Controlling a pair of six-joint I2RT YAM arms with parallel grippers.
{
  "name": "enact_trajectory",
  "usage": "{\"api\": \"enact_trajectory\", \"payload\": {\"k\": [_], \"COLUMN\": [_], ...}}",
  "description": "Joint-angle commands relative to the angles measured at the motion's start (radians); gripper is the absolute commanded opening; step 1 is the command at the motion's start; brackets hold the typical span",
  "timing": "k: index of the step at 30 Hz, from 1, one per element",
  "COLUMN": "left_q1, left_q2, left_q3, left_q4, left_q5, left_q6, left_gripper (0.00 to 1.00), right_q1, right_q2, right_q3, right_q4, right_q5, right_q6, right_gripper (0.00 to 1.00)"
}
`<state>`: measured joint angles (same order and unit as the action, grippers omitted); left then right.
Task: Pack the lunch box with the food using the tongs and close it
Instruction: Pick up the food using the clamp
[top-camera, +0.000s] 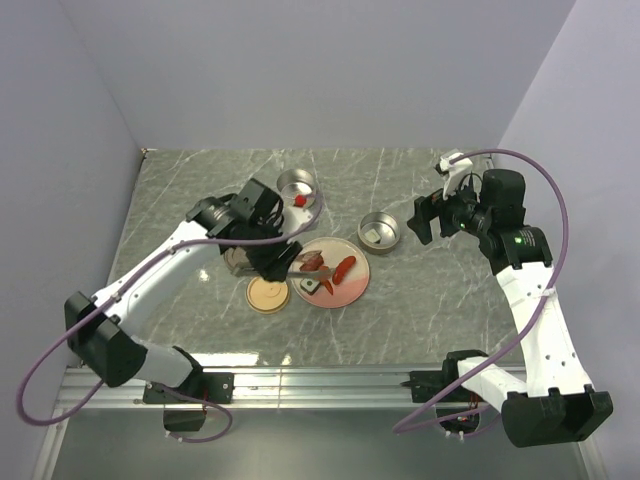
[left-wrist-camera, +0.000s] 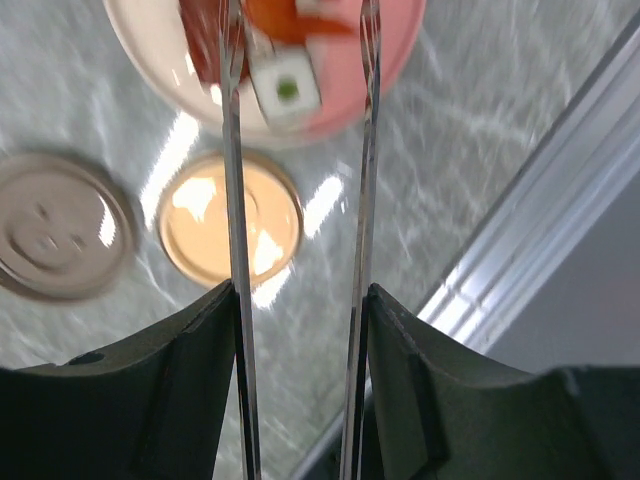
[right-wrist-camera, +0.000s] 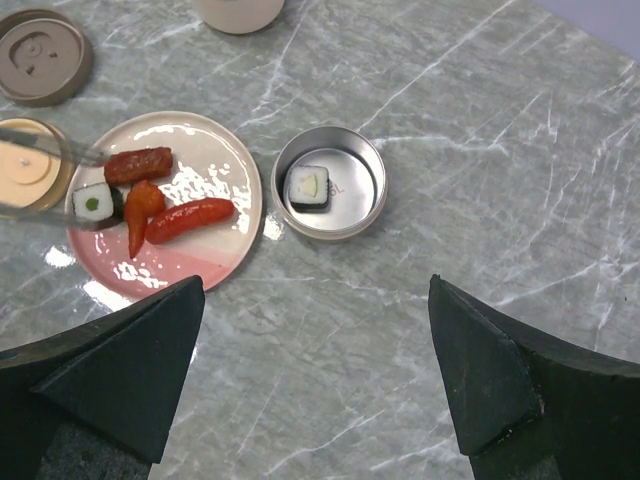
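My left gripper (top-camera: 276, 256) (left-wrist-camera: 300, 300) holds the silver tongs (top-camera: 302, 266) (left-wrist-camera: 230, 180), one finger pressing on each arm from outside. The tong tips reach over the pink plate (top-camera: 352, 290) (left-wrist-camera: 380, 60) and stand either side of a white sushi piece (left-wrist-camera: 287, 88) (right-wrist-camera: 92, 202) without touching it. Also on the plate lie two red sausages (right-wrist-camera: 138, 165) (right-wrist-camera: 190, 218) and an orange carrot piece (right-wrist-camera: 140, 210). A round metal lunch box tin (top-camera: 378, 232) (right-wrist-camera: 350, 215) right of the plate holds one sushi piece (right-wrist-camera: 309, 186). My right gripper (top-camera: 430, 215) (right-wrist-camera: 315, 370) hangs open above bare table beside that tin.
A second metal tin (top-camera: 297, 185) with a red piece (top-camera: 300, 200) inside stands behind the plate. A tan lid (top-camera: 268, 295) (left-wrist-camera: 230, 225) and a grey-brown lid (left-wrist-camera: 55, 240) (right-wrist-camera: 40, 42) lie left of the plate. The table's metal rail (top-camera: 320, 380) runs along the near edge.
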<state>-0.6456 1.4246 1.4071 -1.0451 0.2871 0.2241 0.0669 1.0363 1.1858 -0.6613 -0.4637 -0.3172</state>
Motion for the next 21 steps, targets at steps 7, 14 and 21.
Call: {"api": "enact_trajectory", "payload": {"k": [7, 14, 21], "left_q1": [0.015, 0.020, 0.020], "left_q2": [-0.240, -0.300, -0.256], "left_q3": [-0.246, -0.319, -0.310], "left_q4": [-0.043, -0.026, -0.009], "left_q5": [-0.066, -0.094, -0.078], "left_q6": [0.029, 0.029, 0.015], "left_gripper": [0.56, 0.57, 0.56], "right_q1": [-0.007, -0.007, -0.007], "right_q2": [-0.036, -0.036, -0.036], "right_q3": [0.031, 0.037, 0.043], "right_q4": [-0.017, -0.026, -0.032], "right_q5": [0.019, 0.023, 0.031], "right_q6": [-0.014, -0.014, -0.022], "right_gripper": [1.00, 1.00, 1.00]}}
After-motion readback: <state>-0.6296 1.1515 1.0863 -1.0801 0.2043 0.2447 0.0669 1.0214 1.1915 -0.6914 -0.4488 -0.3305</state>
